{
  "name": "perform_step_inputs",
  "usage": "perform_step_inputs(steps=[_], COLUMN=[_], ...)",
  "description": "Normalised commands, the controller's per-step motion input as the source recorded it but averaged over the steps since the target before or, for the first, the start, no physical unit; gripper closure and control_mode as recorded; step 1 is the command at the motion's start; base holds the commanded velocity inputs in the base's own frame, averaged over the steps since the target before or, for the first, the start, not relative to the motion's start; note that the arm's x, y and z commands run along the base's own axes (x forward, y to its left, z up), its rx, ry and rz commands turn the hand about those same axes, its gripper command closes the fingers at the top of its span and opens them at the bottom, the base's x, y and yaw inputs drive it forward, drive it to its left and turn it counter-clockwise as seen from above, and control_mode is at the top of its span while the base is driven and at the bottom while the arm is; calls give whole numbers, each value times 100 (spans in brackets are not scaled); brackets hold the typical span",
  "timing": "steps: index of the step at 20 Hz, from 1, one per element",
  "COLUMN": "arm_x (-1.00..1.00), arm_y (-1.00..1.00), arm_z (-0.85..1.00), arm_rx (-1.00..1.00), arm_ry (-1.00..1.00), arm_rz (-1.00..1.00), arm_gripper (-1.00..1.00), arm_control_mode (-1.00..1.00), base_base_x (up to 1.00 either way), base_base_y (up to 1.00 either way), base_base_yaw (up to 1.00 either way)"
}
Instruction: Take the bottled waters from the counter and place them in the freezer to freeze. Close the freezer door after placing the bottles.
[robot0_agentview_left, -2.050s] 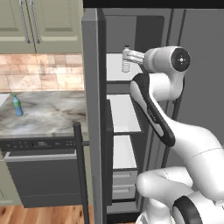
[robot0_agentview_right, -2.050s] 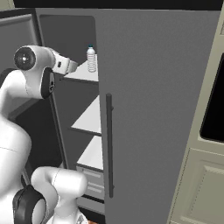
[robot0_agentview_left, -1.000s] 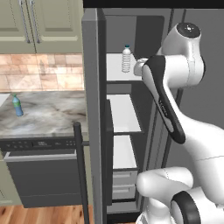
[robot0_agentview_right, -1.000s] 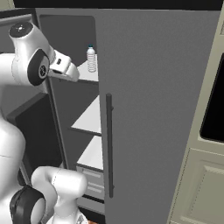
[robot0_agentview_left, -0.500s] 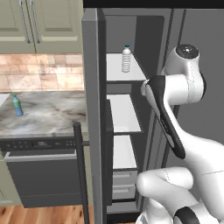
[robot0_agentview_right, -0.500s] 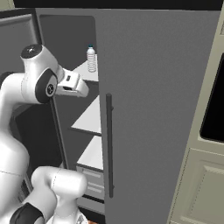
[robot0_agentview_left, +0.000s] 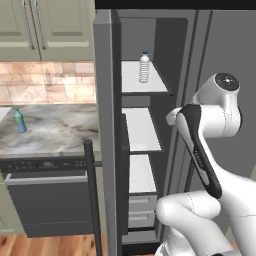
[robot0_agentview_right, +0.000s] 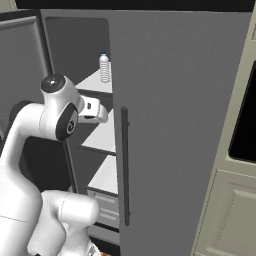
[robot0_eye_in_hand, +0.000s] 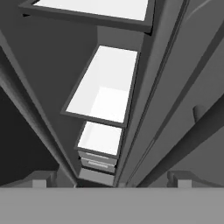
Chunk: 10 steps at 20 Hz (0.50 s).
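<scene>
The clear ribbed bottled water (robot0_agentview_left: 144, 66) stands upright on the freezer's top white shelf (robot0_agentview_left: 131, 80), and it appears again as the bottle (robot0_agentview_right: 104, 67) in the right base view. The blue bottled water (robot0_agentview_left: 20, 120) with a green cap stands on the marbled counter (robot0_agentview_left: 55, 130) at the far left. My gripper (robot0_eye_in_hand: 111, 178) is open and empty, its fingertips (robot0_eye_in_hand: 43, 178) wide apart, looking down the freezer's lower shelves (robot0_eye_in_hand: 105, 87). My hand (robot0_agentview_right: 94, 111) hangs in front of the middle shelf, well below the clear bottle. The freezer door (robot0_agentview_left: 105, 125) stands open, edge-on.
The right-hand refrigerator door (robot0_agentview_right: 180, 125) is closed, with a long vertical handle (robot0_agentview_right: 125, 165). A black-fronted dishwasher (robot0_agentview_left: 50, 200) sits under the counter. White drawers (robot0_eye_in_hand: 98, 164) fill the freezer's bottom. Pale green cabinets (robot0_agentview_left: 45, 27) hang above the counter.
My arm has dropped from the top shelf to the middle shelf's height and drawn back. The clear bottle stays standing on the top shelf. The gripper stays open.
</scene>
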Motion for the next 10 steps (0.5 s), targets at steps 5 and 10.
perform_step_inputs(steps=[5, 10], arm_x=[-5, -14], arm_y=[0, 2], arm_z=[-26, -24], arm_rx=[0, 0], arm_ry=[0, 0], arm_rz=[16, 14], arm_gripper=[-100, -100], arm_control_mode=[-100, -100], base_base_x=[0, 0], base_base_y=[0, 0], base_base_yaw=[0, 0])
